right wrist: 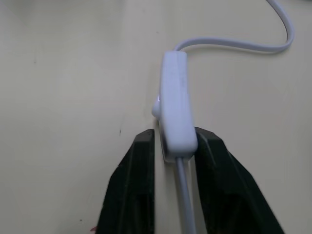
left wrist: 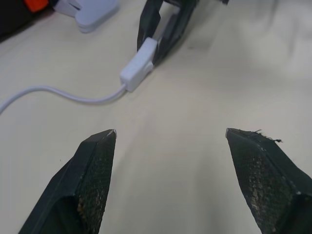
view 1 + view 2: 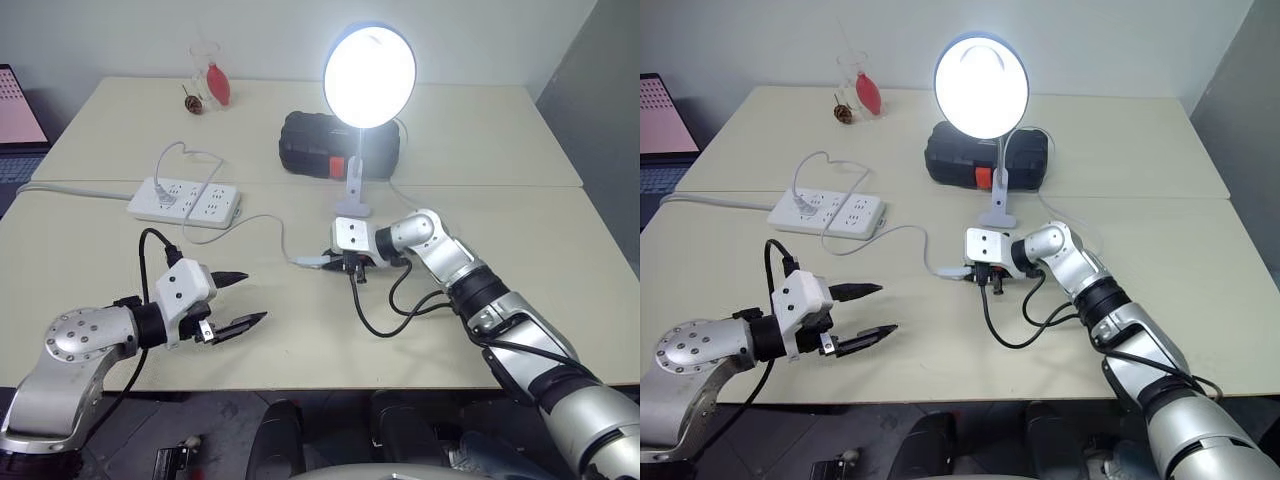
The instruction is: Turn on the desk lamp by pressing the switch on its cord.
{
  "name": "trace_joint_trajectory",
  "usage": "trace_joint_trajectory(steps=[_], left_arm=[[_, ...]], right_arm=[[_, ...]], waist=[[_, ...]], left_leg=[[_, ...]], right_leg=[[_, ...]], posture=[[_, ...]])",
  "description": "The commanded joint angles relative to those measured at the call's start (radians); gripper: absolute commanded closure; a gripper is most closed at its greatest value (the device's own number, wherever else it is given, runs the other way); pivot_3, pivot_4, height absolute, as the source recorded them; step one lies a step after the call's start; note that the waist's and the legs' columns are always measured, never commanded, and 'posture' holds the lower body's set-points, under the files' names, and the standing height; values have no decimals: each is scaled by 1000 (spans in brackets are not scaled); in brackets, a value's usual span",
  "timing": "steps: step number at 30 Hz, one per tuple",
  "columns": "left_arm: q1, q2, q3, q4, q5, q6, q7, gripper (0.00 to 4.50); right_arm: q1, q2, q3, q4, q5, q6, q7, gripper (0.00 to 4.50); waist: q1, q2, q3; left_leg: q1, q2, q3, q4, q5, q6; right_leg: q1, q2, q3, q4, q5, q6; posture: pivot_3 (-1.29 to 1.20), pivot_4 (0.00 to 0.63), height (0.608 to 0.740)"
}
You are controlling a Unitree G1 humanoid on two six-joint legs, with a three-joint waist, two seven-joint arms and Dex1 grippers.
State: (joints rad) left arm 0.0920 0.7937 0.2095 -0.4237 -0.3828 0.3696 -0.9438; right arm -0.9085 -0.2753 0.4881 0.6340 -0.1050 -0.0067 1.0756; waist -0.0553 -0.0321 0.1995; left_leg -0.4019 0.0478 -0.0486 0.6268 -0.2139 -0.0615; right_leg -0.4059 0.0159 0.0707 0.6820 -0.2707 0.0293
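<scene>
The desk lamp (image 3: 370, 75) stands at mid table on its small white base (image 3: 353, 208), and its bulb is lit bright white. Its thin white cord (image 3: 255, 220) runs across the table to the switch (image 1: 175, 107), a white oblong lying flat in front of the base. My right gripper (image 3: 335, 262) points left and down, with its black fingers (image 1: 141, 161) opening around the switch's near end. My left gripper (image 3: 250, 297) is open and empty, hovering near the table's front edge, well left of the switch (image 2: 139, 66).
A white power strip (image 3: 185, 200) with a plug in it lies at the left. A black case (image 3: 320, 145) sits behind the lamp. A glass with a red object (image 3: 212, 80) stands at the back. A laptop (image 3: 20, 110) is at the far left. A black robot cable (image 3: 375, 320) loops under my right wrist.
</scene>
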Motion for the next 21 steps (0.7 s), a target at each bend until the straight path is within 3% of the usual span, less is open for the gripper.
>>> trace_joint_trajectory(steps=[1, 11, 21], left_arm=[[-25, -7, 29, -29, -20, 33, 50, 756], [-35, 7, 13, -28, -9, 83, 96, 756], [2, 29, 55, -47, -21, 98, 94, 756]], right_arm=[[14, -20, -53, -76, 26, 13, 15, 2224], [172, -186, -163, -519, 134, 226, 93, 32], [353, -320, -342, -759, 272, 276, 67, 32]], waist=[[0, 0, 0], [2, 0, 0], [1, 0, 0]], left_leg=[[0, 0, 0, 0, 0, 0], [-1, 0, -1, -1, 0, 0], [0, 0, 0, -1, 0, 0]], right_leg=[[0, 0, 0, 0, 0, 0], [0, 0, 0, -1, 0, 0], [0, 0, 0, -1, -1, 0]], posture=[[0, 150, 740], [0, 150, 740], [0, 150, 740]])
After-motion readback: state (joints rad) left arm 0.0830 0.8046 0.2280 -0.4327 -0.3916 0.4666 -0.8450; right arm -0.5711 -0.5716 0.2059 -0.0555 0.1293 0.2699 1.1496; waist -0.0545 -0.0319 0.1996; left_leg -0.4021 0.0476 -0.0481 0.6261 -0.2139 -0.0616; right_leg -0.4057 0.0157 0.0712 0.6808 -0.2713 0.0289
